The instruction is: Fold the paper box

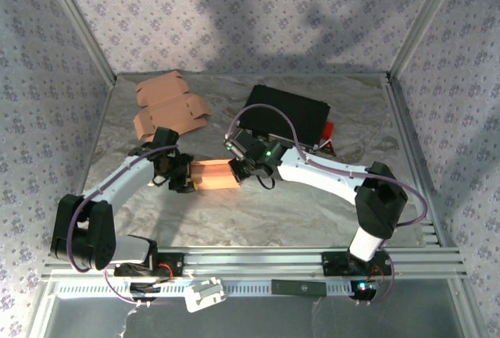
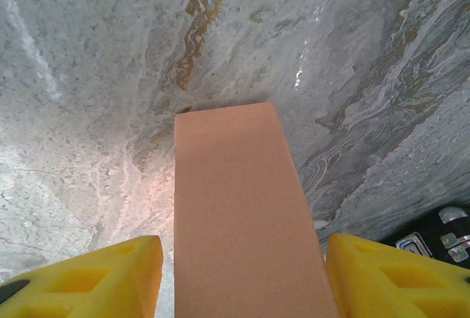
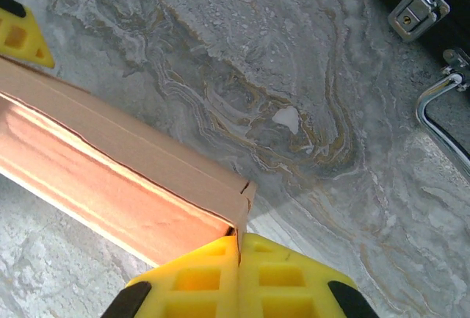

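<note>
The paper box (image 1: 215,175) is a long tan carton lying on the marble table between my two grippers. My left gripper (image 1: 181,172) straddles its left end. In the left wrist view the box (image 2: 235,186) runs out between the yellow fingers (image 2: 110,274), with a strip of table showing beside the left one, so my left gripper (image 2: 239,241) is open. My right gripper (image 1: 237,168) is at the box's right end. In the right wrist view the right gripper (image 3: 239,239) is shut, pinching the thin end wall of the open-sided box (image 3: 125,171).
A flat brown cardboard blank lies at the back left. A black case (image 1: 285,112) with a red part (image 1: 329,129) sits at the back centre; its metal latch (image 3: 415,9) is near the right gripper. Patterned walls enclose the table.
</note>
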